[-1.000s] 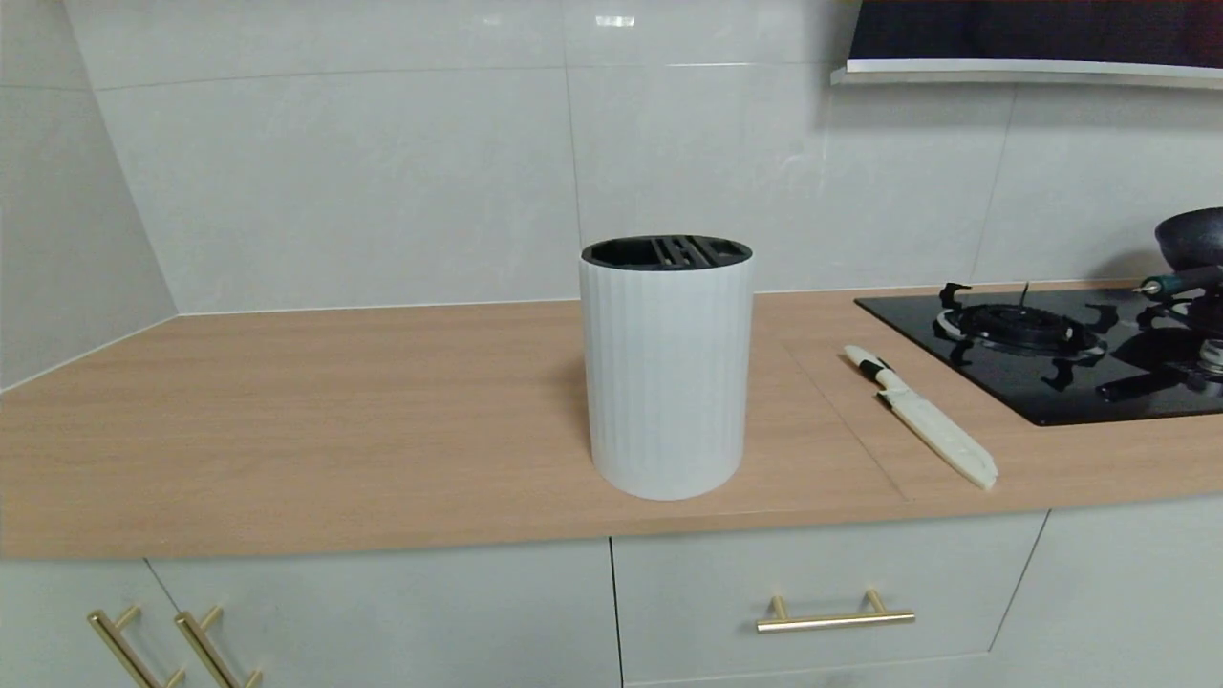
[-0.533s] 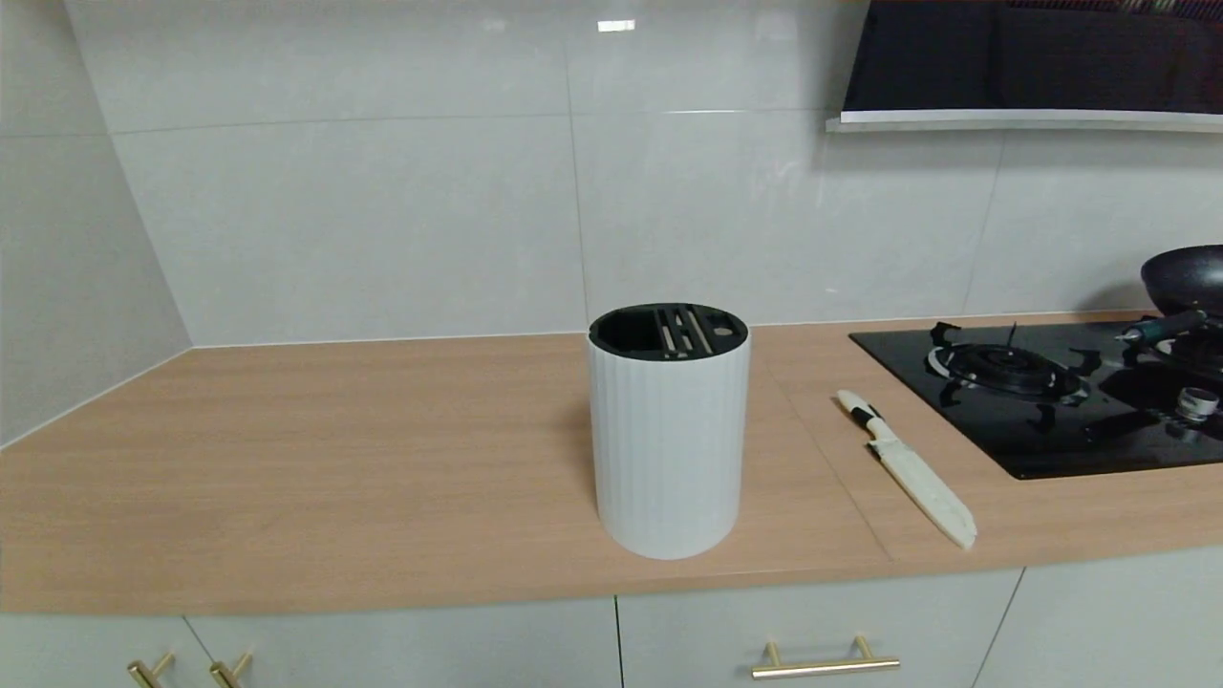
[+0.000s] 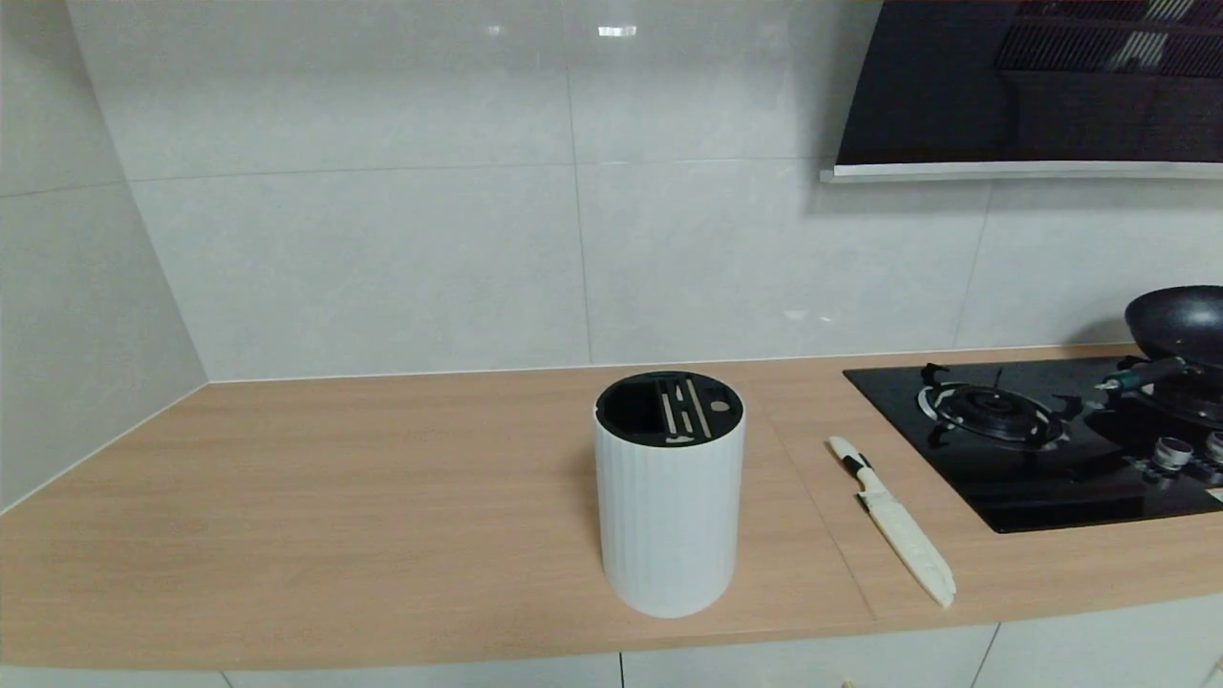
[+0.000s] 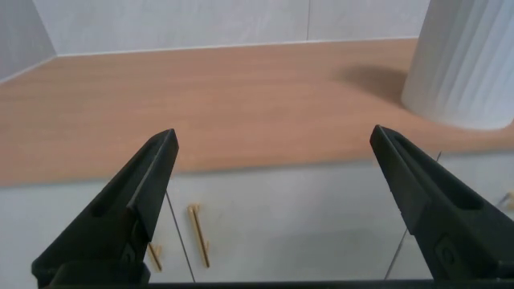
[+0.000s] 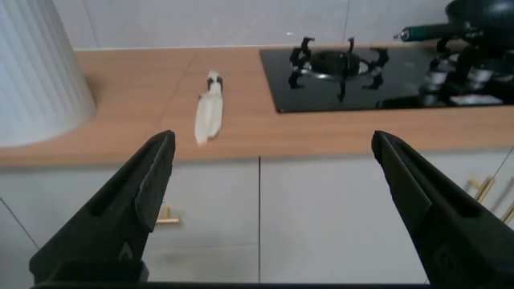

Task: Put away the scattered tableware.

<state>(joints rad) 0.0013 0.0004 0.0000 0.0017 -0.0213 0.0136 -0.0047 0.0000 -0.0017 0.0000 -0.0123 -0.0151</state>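
Note:
A white ribbed cylindrical holder (image 3: 669,497) with a black slotted top stands near the front edge of the wooden counter (image 3: 382,506). To its right a cream-bladed knife (image 3: 893,521) with a black-and-white handle lies flat on the counter, handle toward the wall. My left gripper (image 4: 273,201) is open, in front of the counter edge, with the holder (image 4: 470,64) ahead of it off to one side. My right gripper (image 5: 269,201) is open too, in front of the counter edge, with the knife (image 5: 209,116) and the holder (image 5: 36,72) beyond it. Nothing is between either pair of fingers.
A black gas hob (image 3: 1041,440) is set into the counter at the right, with a dark pan (image 3: 1175,330) on its far burner. A range hood (image 3: 1032,86) hangs above it. Cabinet fronts with gold handles (image 4: 197,233) run below the counter. Tiled walls close the back and left.
The head camera has risen and tilted, so the whole scene sits lower in view and the holder's top shows more. Holder and knife have not moved on the counter.

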